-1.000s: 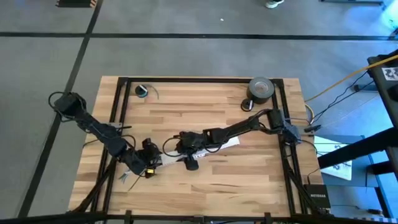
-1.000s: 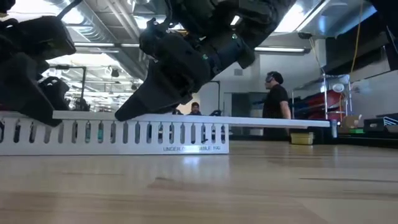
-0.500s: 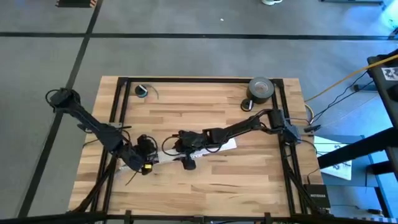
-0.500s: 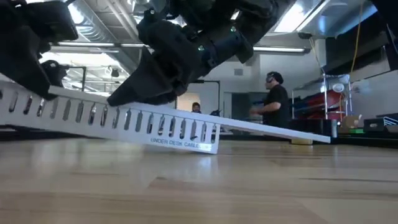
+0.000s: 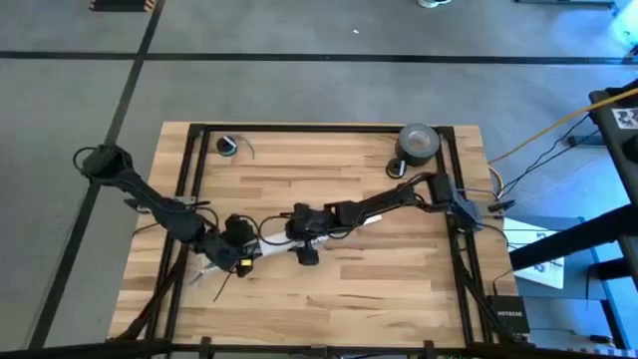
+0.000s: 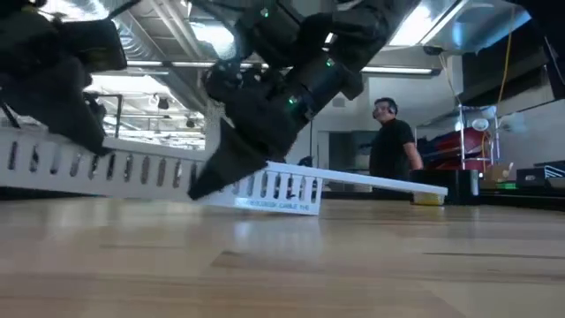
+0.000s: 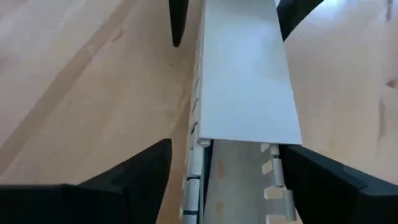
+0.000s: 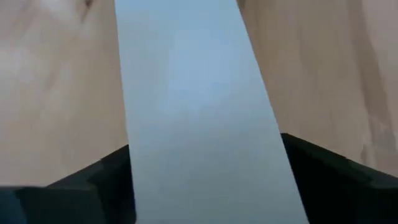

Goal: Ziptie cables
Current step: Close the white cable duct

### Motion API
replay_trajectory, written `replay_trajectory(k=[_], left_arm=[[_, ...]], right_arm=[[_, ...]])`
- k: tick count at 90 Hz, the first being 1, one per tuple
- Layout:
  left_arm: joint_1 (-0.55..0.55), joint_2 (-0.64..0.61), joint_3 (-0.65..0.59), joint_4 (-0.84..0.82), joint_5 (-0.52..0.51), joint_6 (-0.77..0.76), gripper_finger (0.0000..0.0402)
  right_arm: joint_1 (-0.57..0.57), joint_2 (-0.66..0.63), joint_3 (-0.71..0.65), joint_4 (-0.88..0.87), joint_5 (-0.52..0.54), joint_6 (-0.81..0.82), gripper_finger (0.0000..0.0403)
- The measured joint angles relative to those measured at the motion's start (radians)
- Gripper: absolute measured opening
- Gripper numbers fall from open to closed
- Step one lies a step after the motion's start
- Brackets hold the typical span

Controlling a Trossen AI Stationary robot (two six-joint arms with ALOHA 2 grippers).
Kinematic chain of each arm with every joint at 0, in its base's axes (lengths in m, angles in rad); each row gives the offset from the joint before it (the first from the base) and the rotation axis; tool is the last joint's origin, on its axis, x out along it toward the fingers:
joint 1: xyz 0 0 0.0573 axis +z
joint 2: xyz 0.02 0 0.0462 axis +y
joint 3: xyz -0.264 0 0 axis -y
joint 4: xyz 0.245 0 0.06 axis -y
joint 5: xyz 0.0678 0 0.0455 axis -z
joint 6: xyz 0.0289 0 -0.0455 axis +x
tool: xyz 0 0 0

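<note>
Your left gripper [image 5: 237,257] and right gripper [image 5: 303,239] both look clamped on the white slotted strip [image 5: 269,237], while the cables [image 5: 209,275] lie at about 7 o'clock just beside the left one, the nearer arm, running roughly 1-to-7.

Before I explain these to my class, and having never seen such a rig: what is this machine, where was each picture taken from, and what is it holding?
It is a robot with two dark jointed arms at a wooden table. One camera looks straight down on it, one sits at table-top level, and one rides on each wrist. The left tool and the right tool both grip a long white slotted strip, which is tilted in the low view. A grey tape roll sits at a far corner. A person stands in the room behind.
</note>
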Motion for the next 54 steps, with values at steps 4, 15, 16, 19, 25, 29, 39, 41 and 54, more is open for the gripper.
replay_trajectory(k=[4,15,16,19,25,29,39,41,54], left_arm=[[0.013,0.001,0.000,0.000,0.001,0.003,0.0272],[0.041,0.001,-0.001,0.000,0.014,-0.023,0.0272],[0.045,0.001,-0.001,0.000,0.018,-0.023,0.0272],[0.057,0.001,-0.001,-0.001,0.032,-0.023,0.0274],[0.086,0.001,-0.001,-0.003,0.064,-0.030,0.0281],[0.105,0.001,-0.001,-0.003,0.073,-0.026,0.0288],[0.146,0.001,0.002,-0.007,0.126,0.031,0.0308],[0.153,0.001,0.006,-0.014,0.143,0.040,0.0311],[0.171,-0.017,0.041,-0.047,0.247,0.069,0.0319]], right_arm=[[-0.009,-0.002,0.000,-0.023,-0.021,-0.009,0.0330],[-0.029,-0.013,0.000,-0.069,-0.065,-0.036,0.0330],[-0.031,-0.013,0.000,-0.068,-0.065,-0.038,0.0330],[-0.034,-0.013,0.000,-0.066,-0.070,-0.046,0.0330],[-0.039,-0.018,-0.001,-0.068,-0.070,-0.055,0.0330],[-0.044,-0.023,-0.002,-0.065,-0.069,-0.061,0.0330],[-0.046,-0.045,-0.002,-0.073,-0.060,-0.079,0.0330],[-0.045,-0.048,-0.002,-0.076,-0.058,-0.086,0.0331],[-0.044,-0.103,-0.002,-0.079,-0.053,-0.109,0.0331]])
